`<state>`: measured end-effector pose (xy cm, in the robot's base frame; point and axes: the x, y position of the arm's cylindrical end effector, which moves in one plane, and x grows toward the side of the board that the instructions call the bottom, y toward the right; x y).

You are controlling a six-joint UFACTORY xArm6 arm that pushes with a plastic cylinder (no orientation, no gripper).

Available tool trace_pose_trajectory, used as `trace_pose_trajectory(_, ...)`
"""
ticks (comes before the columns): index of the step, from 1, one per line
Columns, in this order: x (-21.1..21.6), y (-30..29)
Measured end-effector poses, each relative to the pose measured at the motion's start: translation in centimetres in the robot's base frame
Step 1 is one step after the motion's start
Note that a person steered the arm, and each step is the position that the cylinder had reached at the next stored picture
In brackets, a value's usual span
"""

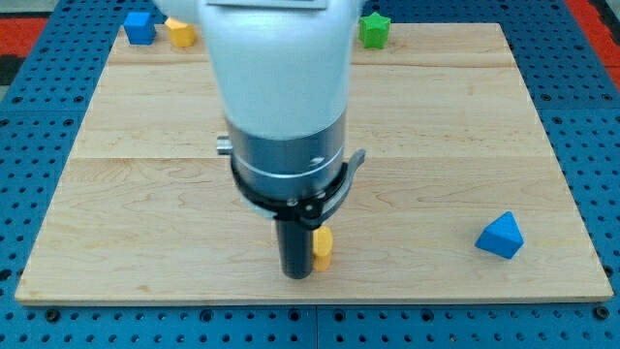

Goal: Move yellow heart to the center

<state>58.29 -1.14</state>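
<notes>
A pale wooden board [455,126] lies on a blue pegboard [591,116]. My arm [281,107] fills the middle of the view, and its white and grey body hides much of the board behind it. My tip [296,273] is down near the view's bottom edge; it is a plain rod with nothing to open or close. The yellow heart [322,247] sits just to the tip's right, apparently touching the rod, which covers most of it. A blue triangle [501,236] lies well off to the tip's right. Far above the tip, along the top edge, stand a blue cube [139,27] and a yellow block [178,32] on the left and a green star [373,29] on the right.
</notes>
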Motion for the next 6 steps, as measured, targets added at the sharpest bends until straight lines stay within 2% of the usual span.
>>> trace_pose_trajectory(1, -0.1, 1.9)
trace_pose_trajectory(2, -1.7, 2.7)
trace_pose_trajectory(4, -5.6, 8.6)
trace_pose_trajectory(5, -8.2, 8.3)
trace_pose_trajectory(6, -8.8, 6.2)
